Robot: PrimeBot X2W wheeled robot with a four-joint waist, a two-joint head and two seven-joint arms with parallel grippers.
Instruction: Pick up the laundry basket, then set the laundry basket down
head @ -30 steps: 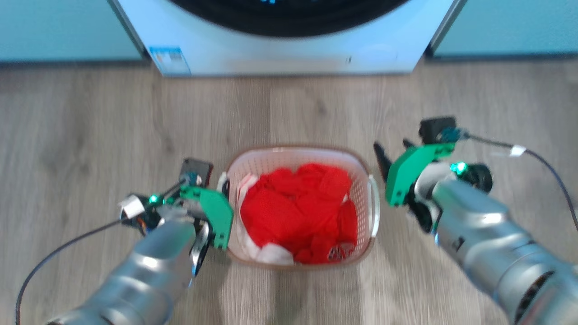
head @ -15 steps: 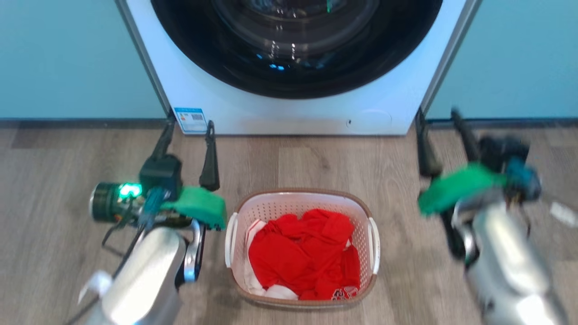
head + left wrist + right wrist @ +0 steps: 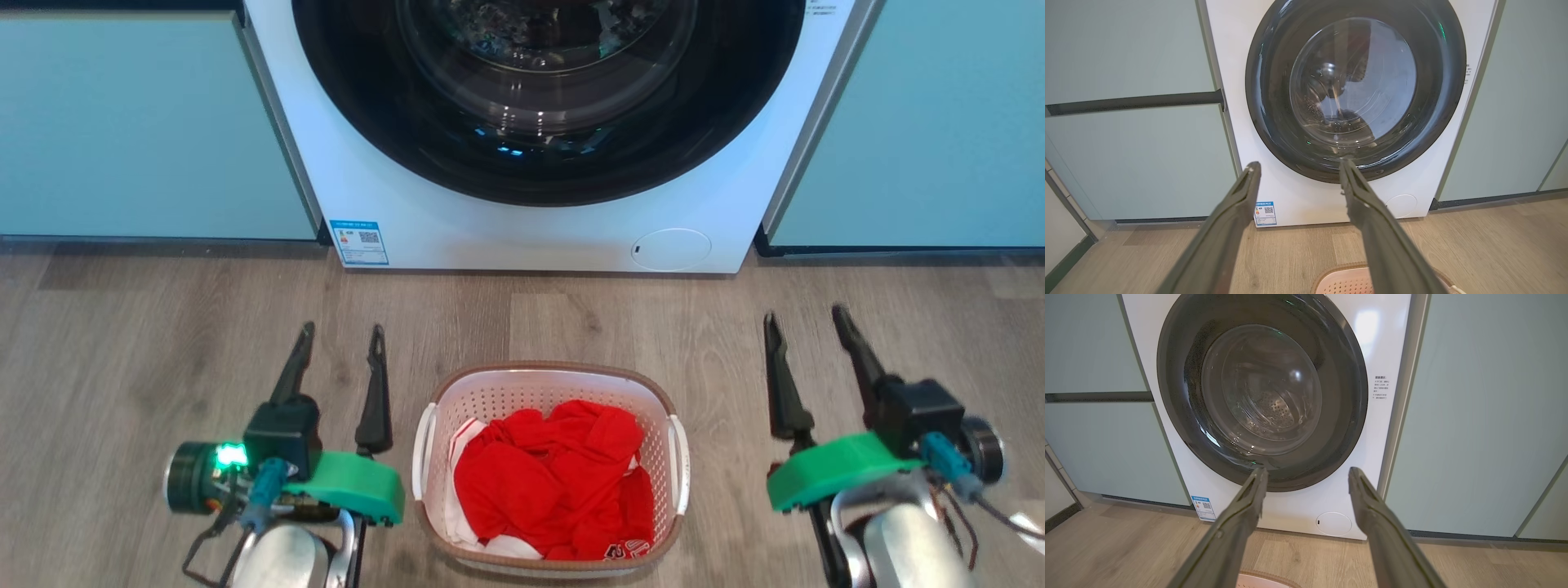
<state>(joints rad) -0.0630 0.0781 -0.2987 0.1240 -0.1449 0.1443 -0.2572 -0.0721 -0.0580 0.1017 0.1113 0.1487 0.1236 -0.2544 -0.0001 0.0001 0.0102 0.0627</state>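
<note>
Left gripper (image 3: pixel 341 329), spread and empty, sits just left of the laundry basket (image 3: pixel 545 370), which rests on the floor (image 3: pixel 122 343) near the washing machine (image 3: pixel 522 237). Right gripper (image 3: pixel 804 315), also spread, stands farther off. Advisable: take both side handles (image 3: pixel 421 445) together, level.

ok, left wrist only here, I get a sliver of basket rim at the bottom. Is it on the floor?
Observer: Yes, head view has the whole basket resting on the floor.
Operator: Loaded?
Observer: Red cloth fills it, bits of white under.
Operator: And the right side?
Observer: Right gripper is open, beside the basket, not touching its handle.
</note>
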